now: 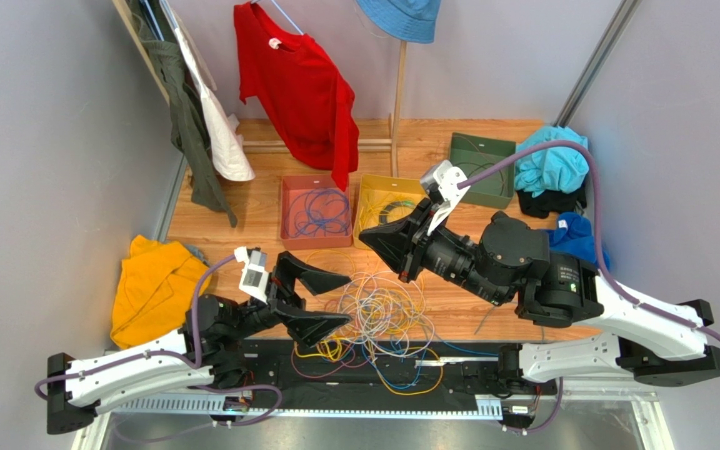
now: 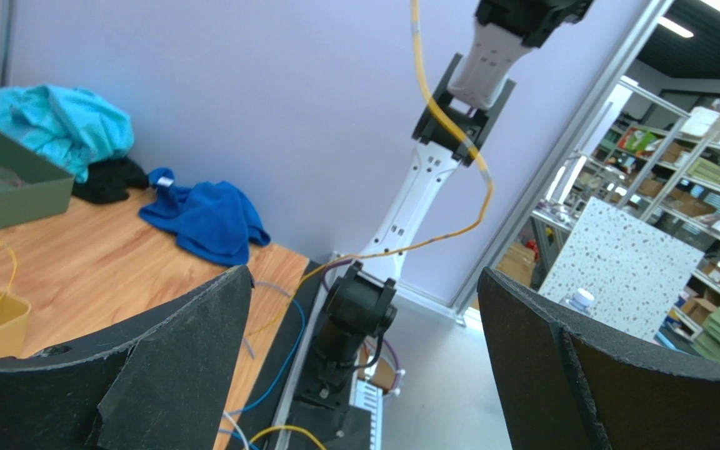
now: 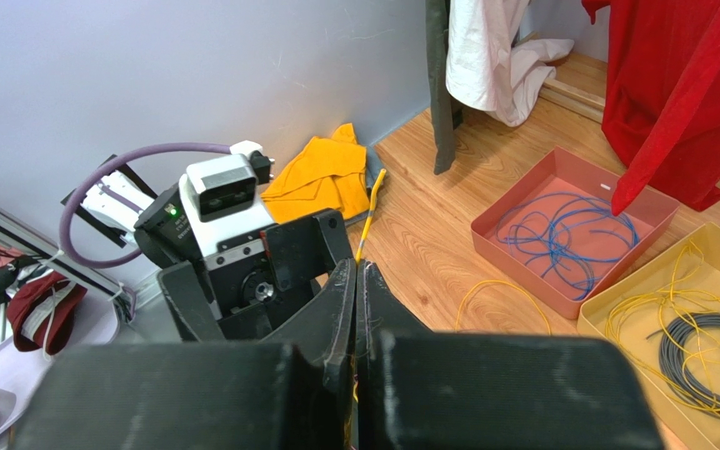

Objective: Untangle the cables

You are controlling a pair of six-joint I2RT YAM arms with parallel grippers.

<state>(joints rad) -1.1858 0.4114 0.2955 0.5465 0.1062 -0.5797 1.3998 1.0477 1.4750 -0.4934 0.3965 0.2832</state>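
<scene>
- The right gripper [image 3: 356, 267] is clamped on a yellow cable [image 2: 419, 56]. The left gripper [image 1: 343, 300] stands wide open, holding nothing.
- The cables [image 1: 380, 314] lie tangled at the table's 6 o'clock edge.
- Nothing pins the heap, so pulling toward the yellow tray [image 1: 387, 180] at 12 o'clock may drag everything.
- The thin strand could also slip out or tighten the knots.

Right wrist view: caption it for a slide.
Shut right gripper pinches a thin yellow cable; square red tray of blue cables beyond.
</scene>
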